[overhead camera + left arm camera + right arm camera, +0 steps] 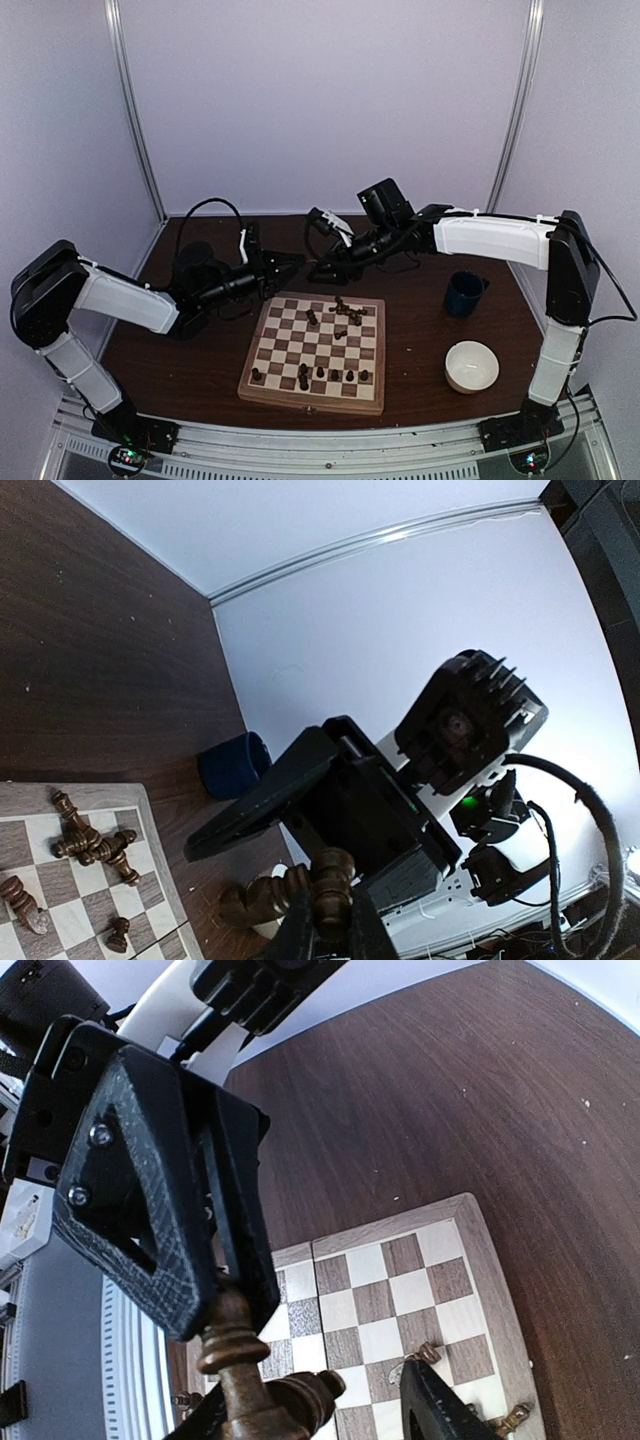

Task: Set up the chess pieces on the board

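Just beyond the far edge of the board (312, 402), the two arms meet tip to tip above the bench (420, 330). The left jaws are clenched on a brown piece (332, 875); in the left wrist view it stands between the two fingers (296, 932) with its knobbed top pointing away from the camera. A second turned brown shape (262, 898) lies crosswise against it, and I cannot tell whether it is a separate piece or what carries it. The right jaws are released: in the right wrist view their fingers (432, 1412) stand well apart, with the held piece and the crosswise shape between them. On the board, a loose cluster of pieces (345, 310) lies near the far right corner, several of them toppled over each other, with one (312, 317) just to its left and another (340, 335) nearer the middle. Six more stand along the near rows: one (256, 375) at the left end, and a run (335, 376) from the middle toward the right. A dark blue mug (465, 292) stands on the bench to the right of the board, and a white bowl (471, 365) sits nearer the arms' bases, both well apart from the board.
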Controlling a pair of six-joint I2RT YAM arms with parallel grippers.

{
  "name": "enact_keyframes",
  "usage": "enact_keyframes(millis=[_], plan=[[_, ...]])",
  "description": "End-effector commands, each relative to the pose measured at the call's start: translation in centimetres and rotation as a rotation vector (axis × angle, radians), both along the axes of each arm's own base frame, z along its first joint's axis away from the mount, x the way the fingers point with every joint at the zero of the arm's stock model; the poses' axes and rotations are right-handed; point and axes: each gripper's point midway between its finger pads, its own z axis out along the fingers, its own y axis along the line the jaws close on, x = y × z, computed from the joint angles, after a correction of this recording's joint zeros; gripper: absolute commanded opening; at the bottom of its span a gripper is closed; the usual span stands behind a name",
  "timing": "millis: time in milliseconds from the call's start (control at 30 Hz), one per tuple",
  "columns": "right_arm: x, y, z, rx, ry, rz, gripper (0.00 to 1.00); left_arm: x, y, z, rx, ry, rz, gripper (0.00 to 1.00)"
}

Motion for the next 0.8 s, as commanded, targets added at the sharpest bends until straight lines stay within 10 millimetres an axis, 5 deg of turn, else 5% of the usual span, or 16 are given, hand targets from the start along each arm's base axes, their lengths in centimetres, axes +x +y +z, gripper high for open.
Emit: enact_keyframes(millis=[0,200,433,767], plan=[[0.2,-0.2,2.1,0.070,0.001,-0.018,0.38,-0.1,0.1,2.4,-0.115,-0.037,-0.003,0.00],[1.2,-0.9,0.8,0.058,0.040,-0.055,0.19,0.0,0.2,2.1,-0.106,-0.036,0.000,0.00],[0.4,-3.0,-2.2,-0.007,0.026,-0.040,0.14,-0.5,1.1,0.6,0.142,-0.043,-0.011,0.00],[1.0,-4.9,-3.6,-0.041,0.030,-0.051,0.18,-3.0,4.1,-2.0,0.631,-0.058,-0.085,0.00]])
